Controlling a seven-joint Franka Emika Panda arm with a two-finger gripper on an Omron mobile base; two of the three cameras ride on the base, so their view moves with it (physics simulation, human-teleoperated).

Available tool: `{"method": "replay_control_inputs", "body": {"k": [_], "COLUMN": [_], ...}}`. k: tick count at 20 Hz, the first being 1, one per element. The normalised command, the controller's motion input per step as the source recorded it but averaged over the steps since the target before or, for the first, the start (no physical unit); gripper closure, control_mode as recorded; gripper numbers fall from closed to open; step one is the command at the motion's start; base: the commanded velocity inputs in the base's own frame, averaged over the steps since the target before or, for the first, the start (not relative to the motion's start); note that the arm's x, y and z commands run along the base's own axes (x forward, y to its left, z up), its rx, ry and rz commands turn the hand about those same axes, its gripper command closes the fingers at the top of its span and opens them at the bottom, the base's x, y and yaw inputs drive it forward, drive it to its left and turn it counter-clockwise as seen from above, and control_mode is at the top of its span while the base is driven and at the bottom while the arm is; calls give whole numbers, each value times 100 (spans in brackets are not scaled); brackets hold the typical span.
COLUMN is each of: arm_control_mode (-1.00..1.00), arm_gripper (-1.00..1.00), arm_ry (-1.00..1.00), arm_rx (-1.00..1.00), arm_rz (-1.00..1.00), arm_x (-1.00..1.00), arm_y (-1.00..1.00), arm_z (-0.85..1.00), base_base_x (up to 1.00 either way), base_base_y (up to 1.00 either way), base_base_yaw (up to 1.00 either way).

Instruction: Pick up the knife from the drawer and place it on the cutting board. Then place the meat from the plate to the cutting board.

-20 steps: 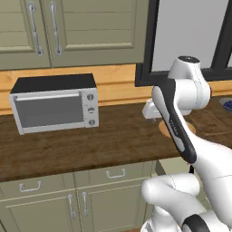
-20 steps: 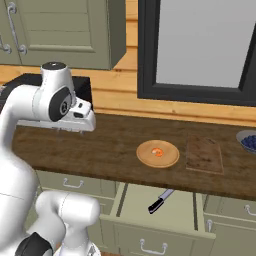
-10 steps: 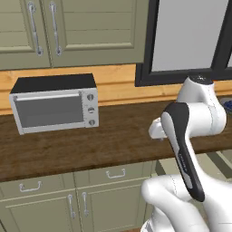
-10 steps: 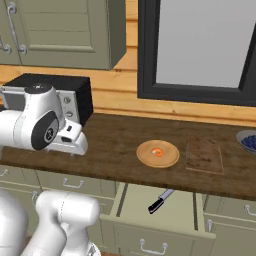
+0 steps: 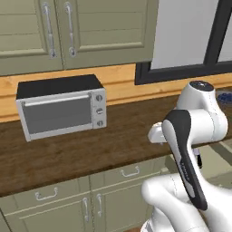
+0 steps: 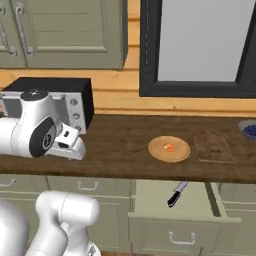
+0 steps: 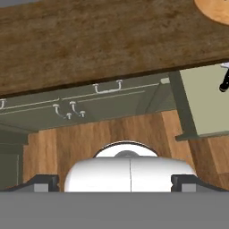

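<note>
I count one knife (image 6: 176,194) lying in the one open drawer (image 6: 150,206) under the counter's (image 6: 120,145) front edge, one meat (image 6: 169,147) on one plate (image 6: 169,149) beside one cutting board (image 6: 213,147), while my gripper (image 7: 116,181) hangs empty, fingers spread wide.

Open drawer (image 6: 150,197) at lower centre-right of the right base view, uncovered above; knife (image 6: 176,194) lies alone with bare floor around.

One knife (image 6: 176,193), one plate (image 6: 169,149), one toaster oven (image 5: 61,107).
</note>
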Motion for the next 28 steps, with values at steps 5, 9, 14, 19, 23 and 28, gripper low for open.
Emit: {"method": "replay_control_inputs", "body": {"k": [5, 9, 14, 19, 23, 28], "arm_control_mode": [100, 100, 100, 100, 100, 100], "arm_gripper": [-100, -100, -100, -100, -100, -100], "arm_ry": [0, 0, 0, 0, 0, 0], "arm_rx": [0, 0, 0, 0, 0, 0], "arm_rz": [0, 0, 0, 0, 0, 0], "arm_x": [0, 0, 0, 0, 0, 0], "arm_y": [0, 0, 0, 0, 0, 0], "arm_z": [0, 0, 0, 0, 0, 0], "base_base_x": [0, 5, 14, 37, 55, 0], "base_base_y": [20, 0, 6, 52, 67, 1], "base_base_yaw": [-48, -55, -61, -56, -42, -38]}}
